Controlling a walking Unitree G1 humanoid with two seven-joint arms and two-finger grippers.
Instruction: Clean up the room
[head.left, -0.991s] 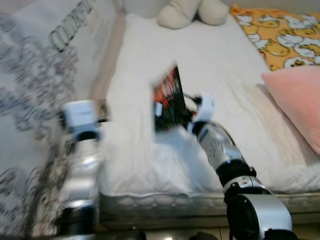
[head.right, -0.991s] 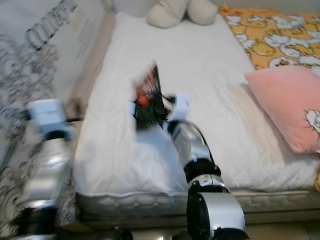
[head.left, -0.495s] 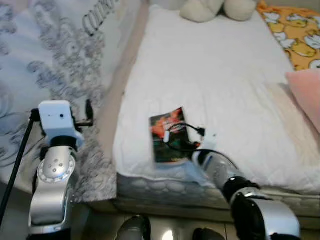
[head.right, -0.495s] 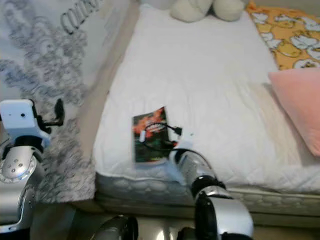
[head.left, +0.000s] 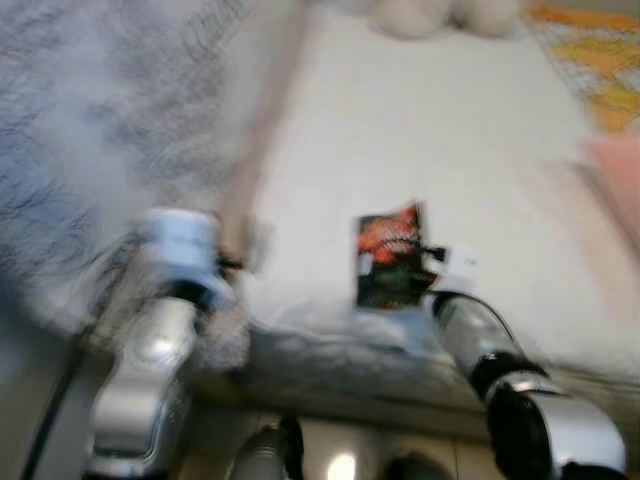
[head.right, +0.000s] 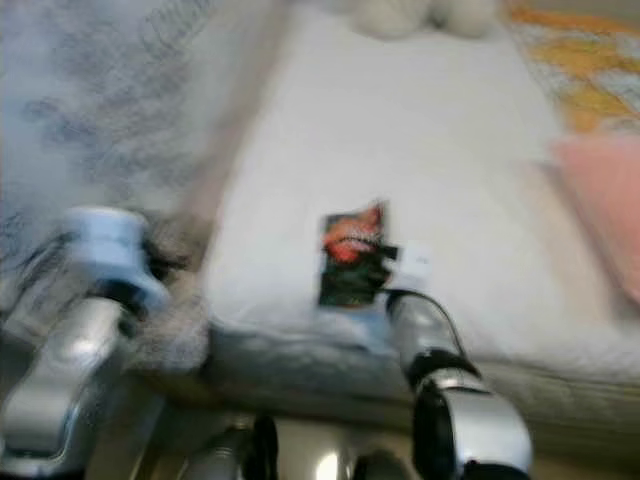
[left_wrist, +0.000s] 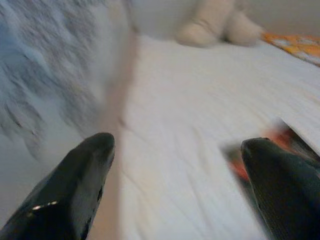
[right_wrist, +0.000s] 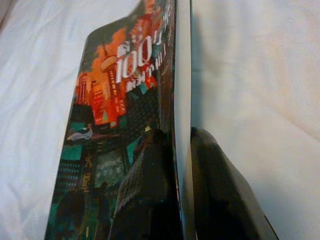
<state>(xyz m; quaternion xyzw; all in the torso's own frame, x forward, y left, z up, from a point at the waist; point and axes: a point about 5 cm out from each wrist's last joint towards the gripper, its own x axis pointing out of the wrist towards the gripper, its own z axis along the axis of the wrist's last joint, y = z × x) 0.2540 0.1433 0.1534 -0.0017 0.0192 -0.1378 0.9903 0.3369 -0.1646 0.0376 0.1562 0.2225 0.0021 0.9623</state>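
Observation:
A book (right_wrist: 115, 125) with a dark cover showing an orange and teal city hangs just over the white bed (head.left: 420, 120), near its front edge. My right gripper (right_wrist: 177, 134) is shut on it, one finger on the cover and one behind it. The eye views are blurred and show the book (head.left: 392, 258) at the end of my right arm (head.left: 480, 340). My left gripper (left_wrist: 177, 145) is open with nothing between its fingers, raised beside the bed's left edge. My left arm (head.left: 165, 300) stands at the left of the eye views.
A cream plush toy (head.left: 430, 15) sits at the head of the bed. A pink pillow (head.left: 615, 165) and a yellow patterned cover (head.left: 600, 50) lie at the right. A grey patterned blanket (head.left: 100, 120) hangs at the left. Floor (head.left: 340, 455) runs along the bed's front.
The whole picture has shifted and blurred, so the camera moved. The book stood tilted up a second ago and now sits lower near the bed's front edge, still in my right gripper.

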